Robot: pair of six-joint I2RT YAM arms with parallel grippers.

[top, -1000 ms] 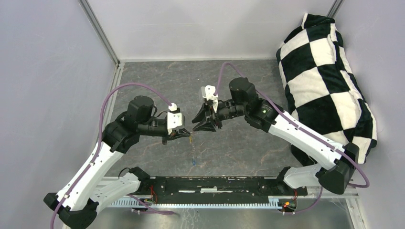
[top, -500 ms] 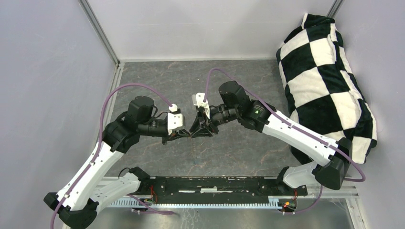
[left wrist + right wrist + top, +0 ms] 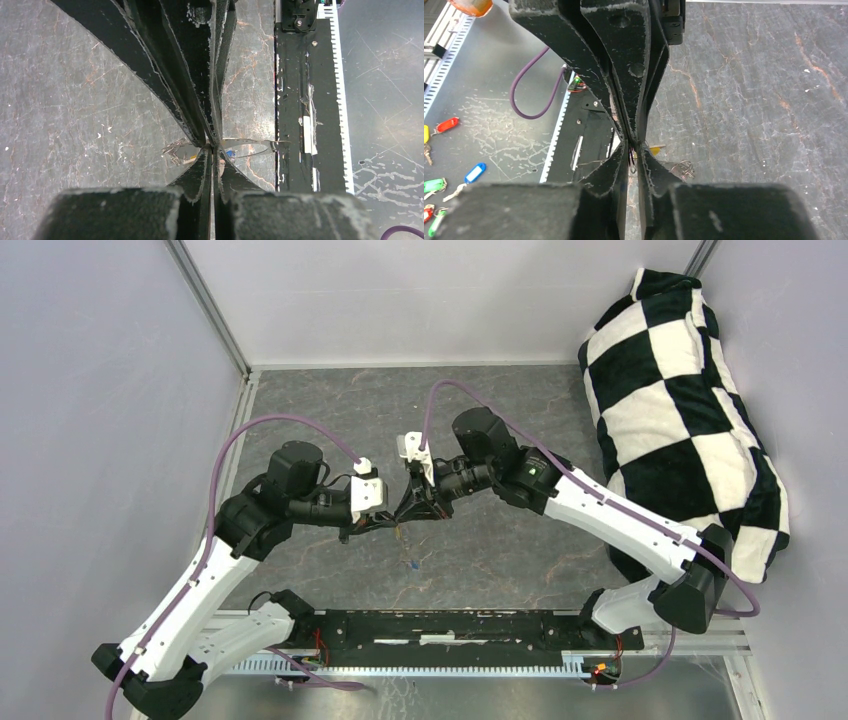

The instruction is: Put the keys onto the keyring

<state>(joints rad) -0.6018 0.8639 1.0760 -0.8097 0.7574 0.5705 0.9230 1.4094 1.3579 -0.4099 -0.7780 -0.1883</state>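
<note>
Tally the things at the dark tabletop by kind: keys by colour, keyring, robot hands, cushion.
Gold key: 1
Blue key: 1
Keyring: 1
Hands: 2, left hand and right hand
Cushion: 1
Total: 6

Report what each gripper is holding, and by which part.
The left gripper pinches the keyring by its thin band. The right gripper has its jaws close together; whether they grip anything cannot be told.

Two keys (image 3: 229, 151); one keyring (image 3: 260, 142); one cushion (image 3: 690, 410)
</note>
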